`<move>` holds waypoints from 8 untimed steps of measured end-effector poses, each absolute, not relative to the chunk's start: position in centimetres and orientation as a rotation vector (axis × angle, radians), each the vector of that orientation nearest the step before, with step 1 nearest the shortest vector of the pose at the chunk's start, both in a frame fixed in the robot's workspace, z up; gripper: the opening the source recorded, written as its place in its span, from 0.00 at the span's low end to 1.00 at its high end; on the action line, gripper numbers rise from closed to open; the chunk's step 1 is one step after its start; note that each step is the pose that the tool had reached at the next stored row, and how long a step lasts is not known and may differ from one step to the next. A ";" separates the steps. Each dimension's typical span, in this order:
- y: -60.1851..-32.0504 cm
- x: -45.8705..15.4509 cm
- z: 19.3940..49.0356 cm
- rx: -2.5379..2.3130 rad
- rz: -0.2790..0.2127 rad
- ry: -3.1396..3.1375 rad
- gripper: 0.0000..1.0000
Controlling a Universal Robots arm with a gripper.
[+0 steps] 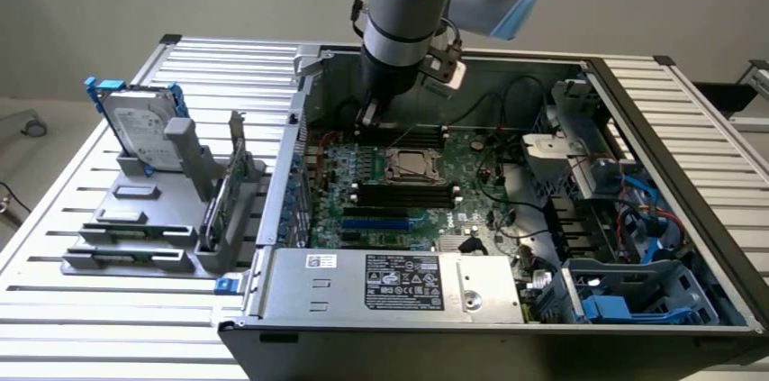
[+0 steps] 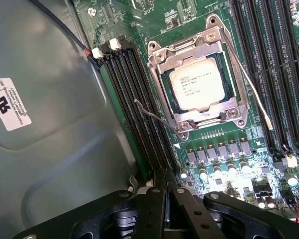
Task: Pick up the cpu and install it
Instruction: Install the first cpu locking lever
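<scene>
The cpu (image 2: 197, 83), a small square chip with a silver top and printed text, lies flat inside the metal-framed socket (image 2: 197, 82) on the green motherboard (image 1: 469, 174). The socket's frame sits around it and a thin wire lever (image 2: 251, 87) runs along one side. In the exterior view the socket (image 1: 412, 165) sits mid-board inside the open computer case. My gripper (image 2: 165, 175) is shut, its two black fingers pressed together with nothing between them, hovering above the memory slots beside the socket. In the exterior view the gripper (image 1: 370, 120) hangs near the case's back wall.
Black memory slots (image 2: 139, 114) run on both sides of the socket. The grey case wall (image 2: 50, 124) carries a white label. Outside the case, a hard drive with blue rails (image 1: 142, 124) stands in a grey holder. A power supply (image 1: 397, 282) and blue drive cage (image 1: 631, 295) fill the case's front.
</scene>
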State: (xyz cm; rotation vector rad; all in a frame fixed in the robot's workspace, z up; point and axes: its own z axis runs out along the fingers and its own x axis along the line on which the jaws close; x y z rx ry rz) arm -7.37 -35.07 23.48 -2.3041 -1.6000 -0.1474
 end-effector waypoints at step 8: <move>-34.5 -7.2 23.1 -2.338 -0.162 -1.597 0.11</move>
